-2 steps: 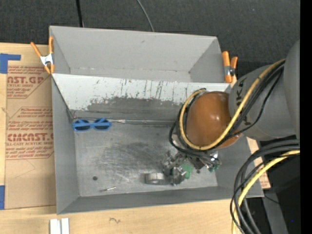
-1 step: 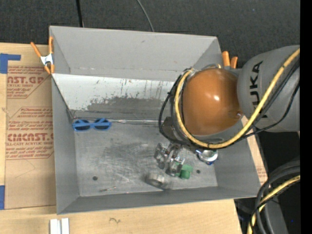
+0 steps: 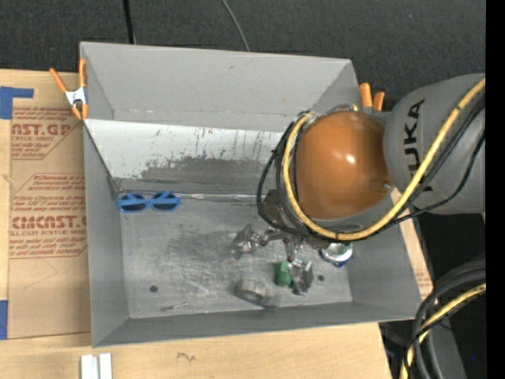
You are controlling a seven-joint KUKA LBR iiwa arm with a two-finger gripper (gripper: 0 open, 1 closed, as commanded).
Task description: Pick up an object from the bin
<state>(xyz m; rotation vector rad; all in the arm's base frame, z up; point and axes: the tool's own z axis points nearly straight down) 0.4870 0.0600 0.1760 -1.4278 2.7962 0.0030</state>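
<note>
- Currently I am looking down into the grey metal bin [image 3: 197, 85], reading its floor as a clock face with 12 o'clock at the far wall.
- My arm [image 3: 446, 144] reaches in from 3 o'clock. Its rounded orange cover [image 3: 339, 164] hangs over the right part of the bin and hides some of the floor beneath it.
- A yellow cable [image 3: 426, 181] and black cables loop around that cover.
- Below the cover, the gripper [image 3: 298, 268] points down at about 4 o'clock on the floor, low among the loose things there.
- I cannot tell whether the pincer is released or clenched; the dark metal parts run together at its tip.
- Closest to it is a small green piece [image 3: 280, 274], just beside the tip on its 9 o'clock side. I cannot tell whether the two touch, or whether the piece is grasped.
- A flat grey ring-like thing [image 3: 252, 292] lies at about 5 o'clock, near the front wall.
- A shiny silver metal piece [image 3: 246, 241], irregular in shape, lies near the middle of the floor.
- A small round blue and white thing [image 3: 339, 253] lies at 3 o'clock, close to the right wall and partly under the arm.
- Well apart from all of these, a blue thing shaped like two joined loops [image 3: 148, 202] lies at 10 o'clock, in the far left corner of the floor.
</note>
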